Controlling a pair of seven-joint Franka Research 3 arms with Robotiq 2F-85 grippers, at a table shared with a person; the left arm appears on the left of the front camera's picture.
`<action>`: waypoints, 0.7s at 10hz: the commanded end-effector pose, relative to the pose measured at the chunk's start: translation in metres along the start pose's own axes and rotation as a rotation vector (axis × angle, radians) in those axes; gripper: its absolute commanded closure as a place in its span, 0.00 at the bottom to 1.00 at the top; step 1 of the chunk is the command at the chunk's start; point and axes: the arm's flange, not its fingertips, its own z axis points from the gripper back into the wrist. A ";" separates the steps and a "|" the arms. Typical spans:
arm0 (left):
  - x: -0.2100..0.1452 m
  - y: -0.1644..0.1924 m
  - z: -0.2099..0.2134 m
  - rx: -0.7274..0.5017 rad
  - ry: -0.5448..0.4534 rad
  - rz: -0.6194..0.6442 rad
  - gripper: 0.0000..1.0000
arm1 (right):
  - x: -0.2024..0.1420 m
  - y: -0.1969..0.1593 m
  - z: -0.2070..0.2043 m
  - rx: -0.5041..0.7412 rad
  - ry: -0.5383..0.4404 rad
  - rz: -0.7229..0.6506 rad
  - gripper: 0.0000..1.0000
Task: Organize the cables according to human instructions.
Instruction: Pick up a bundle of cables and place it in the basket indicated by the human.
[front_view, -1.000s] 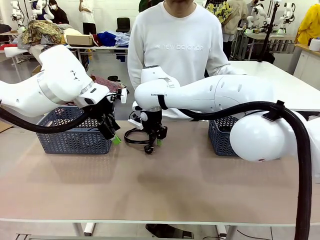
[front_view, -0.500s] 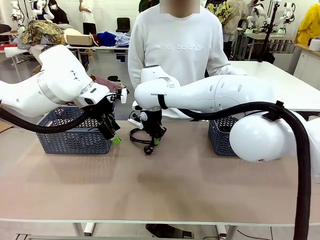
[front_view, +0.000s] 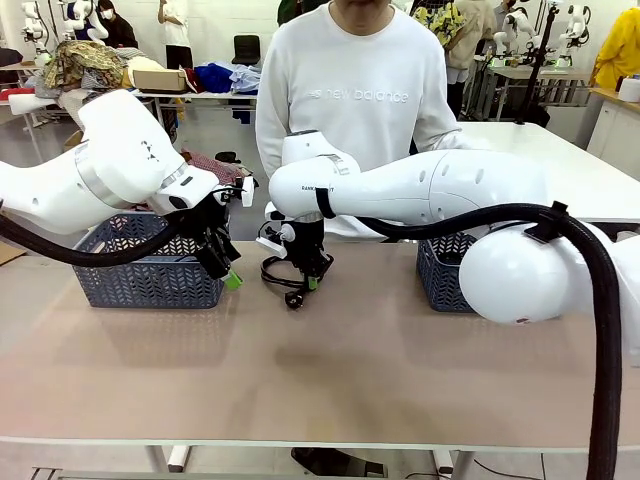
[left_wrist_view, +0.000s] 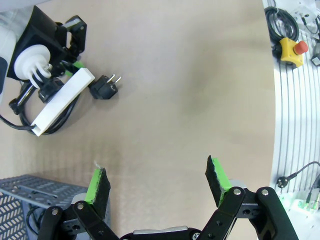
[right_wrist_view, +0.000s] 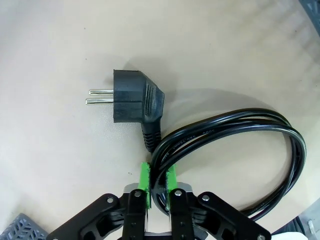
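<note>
1. Front view, left: the left gripper (front_view: 228, 268) hangs spread and empty beside the left basket (front_view: 150, 272), which already seems to hold cord.
2. Middle: the right gripper (front_view: 305, 281) pinches a coiled cable (right_wrist_view: 235, 150) on the table (front_view: 350, 370), plug (right_wrist_view: 136, 103) beside it.
3. Right: the right basket (front_view: 445, 272) awaits; sorting looks unfinished.

The cable (right_wrist_view: 235, 135) is glossy black rubber; its plug (right_wrist_view: 137, 102) is matt black plastic with two shiny metal pins. The counter (front_view: 330, 370) beneath the plug is smooth, matt tan laminate. The basket (front_view: 150, 265) left of the plug is blue-grey lattice plastic. The right hand (right_wrist_view: 157, 184) has matt green rubbery pads on black plastic fingers.
</note>
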 end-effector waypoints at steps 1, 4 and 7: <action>-0.001 0.001 0.001 0.001 -0.001 0.001 0.00 | 0.000 -0.010 0.013 -0.014 -0.032 -0.023 1.00; -0.001 0.001 0.001 0.001 -0.001 0.001 0.00 | -0.001 0.007 0.041 -0.052 -0.035 -0.088 1.00; -0.001 0.001 0.001 0.001 -0.001 0.001 0.00 | -0.006 0.032 0.080 -0.005 0.015 -0.186 1.00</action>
